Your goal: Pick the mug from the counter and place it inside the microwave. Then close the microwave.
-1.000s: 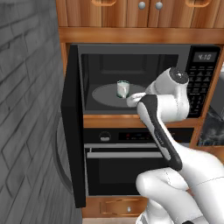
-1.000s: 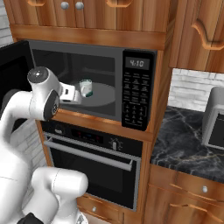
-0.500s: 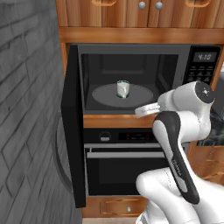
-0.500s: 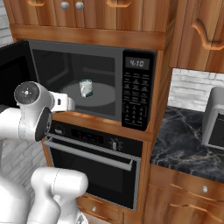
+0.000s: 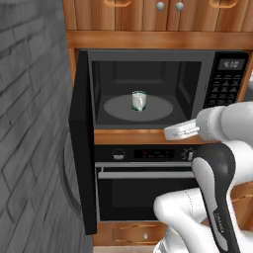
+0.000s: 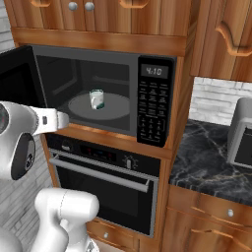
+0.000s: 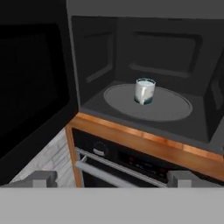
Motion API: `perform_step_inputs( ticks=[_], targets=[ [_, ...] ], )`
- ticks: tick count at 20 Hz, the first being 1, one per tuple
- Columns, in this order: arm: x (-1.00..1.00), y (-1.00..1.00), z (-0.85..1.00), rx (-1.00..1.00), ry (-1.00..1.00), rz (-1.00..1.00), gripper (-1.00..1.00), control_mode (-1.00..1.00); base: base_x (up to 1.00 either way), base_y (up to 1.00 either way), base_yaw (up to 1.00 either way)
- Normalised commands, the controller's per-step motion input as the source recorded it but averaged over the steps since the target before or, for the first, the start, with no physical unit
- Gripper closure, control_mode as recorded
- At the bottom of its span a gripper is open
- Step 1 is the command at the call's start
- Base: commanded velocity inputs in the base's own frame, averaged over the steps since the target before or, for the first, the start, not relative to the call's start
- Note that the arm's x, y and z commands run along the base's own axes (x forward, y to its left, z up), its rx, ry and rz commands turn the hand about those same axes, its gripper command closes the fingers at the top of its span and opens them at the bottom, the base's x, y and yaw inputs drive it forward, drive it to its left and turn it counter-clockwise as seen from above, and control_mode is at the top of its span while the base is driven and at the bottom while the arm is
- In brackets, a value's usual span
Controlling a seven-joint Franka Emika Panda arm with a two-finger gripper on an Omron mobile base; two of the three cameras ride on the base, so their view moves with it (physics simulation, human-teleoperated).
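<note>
Already placed: one mug (image 5: 139, 101) upright near the middle of the round turntable (image 5: 158, 109) inside the microwave (image 6: 155, 106), handle turned toward the opening in the hand view, well back from the front edge of the cavity. Nothing of it overhanging the sill, so no risk of the door catching it.

Next, by judgement, closing the door (image 5: 82, 143), swung fully out to the left and seen nearly edge-on from the left base view. Gripper (image 7: 112, 177) outside the cavity, level with the wooden strip below the microwave, fingers (image 7: 41, 177) spread wide apart and holding nothing. To do it well: swing out left past the free edge of the door, get behind its outer face, then push in a smooth arc following the hinge rather than straight in. Press near the free edge for leverage, keep contact flat, and ease off only once flush with the keypad (image 6: 149, 110) side. Keep the forearm clear of the oven (image 6: 109, 184) handle below.

Count: one mug, one microwave, one door, one turntable, one oven beneath, one toaster oven (image 6: 240, 140) on the counter (image 6: 206, 172) at the right.
</note>
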Motion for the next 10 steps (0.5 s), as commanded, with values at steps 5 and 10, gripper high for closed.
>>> perform_step_inputs(
  ticks=[5, 10],
  targets=[
    [-0.69, 0.23, 0.18, 0.0, -0.19, 0.0, -1.0, -1.0, 0.0, 0.0, 0.0],
    [-0.64, 0.17, 0.01, -0.01, -0.26, -0.04, -1.0, -1.0, 0.0, 0.0, 0.0]
  ],
)
